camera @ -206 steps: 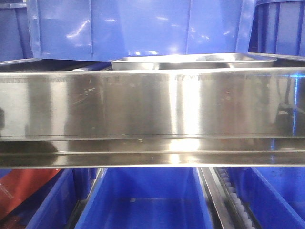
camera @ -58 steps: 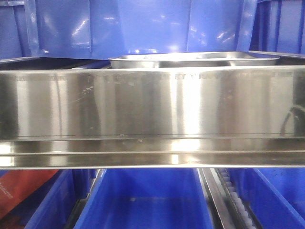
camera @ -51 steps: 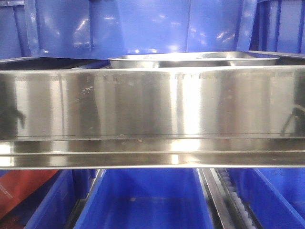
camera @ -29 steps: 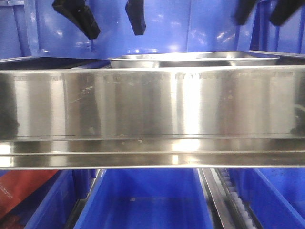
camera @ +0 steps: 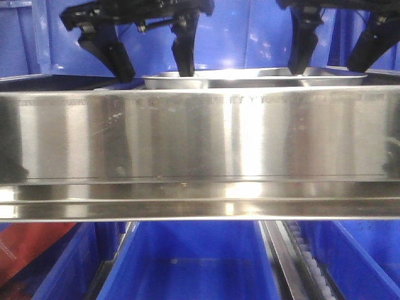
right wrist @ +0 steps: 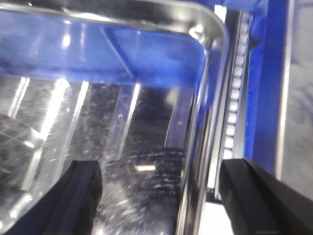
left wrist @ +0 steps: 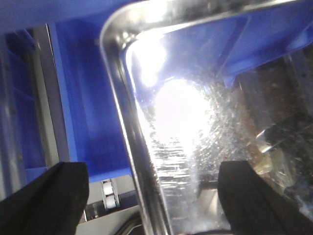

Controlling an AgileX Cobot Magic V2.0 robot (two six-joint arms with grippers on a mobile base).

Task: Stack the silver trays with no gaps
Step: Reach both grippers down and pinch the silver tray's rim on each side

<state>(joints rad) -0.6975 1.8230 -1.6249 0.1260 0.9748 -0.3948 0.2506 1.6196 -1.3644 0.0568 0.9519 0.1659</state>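
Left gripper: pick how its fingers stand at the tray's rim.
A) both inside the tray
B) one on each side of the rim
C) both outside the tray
B: the left wrist view shows the rim of the silver tray running between the fingers of the left gripper.

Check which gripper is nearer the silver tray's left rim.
Left. The left gripper straddles that rim of the silver tray, one finger outside, one inside; the right gripper straddles the opposite rim.
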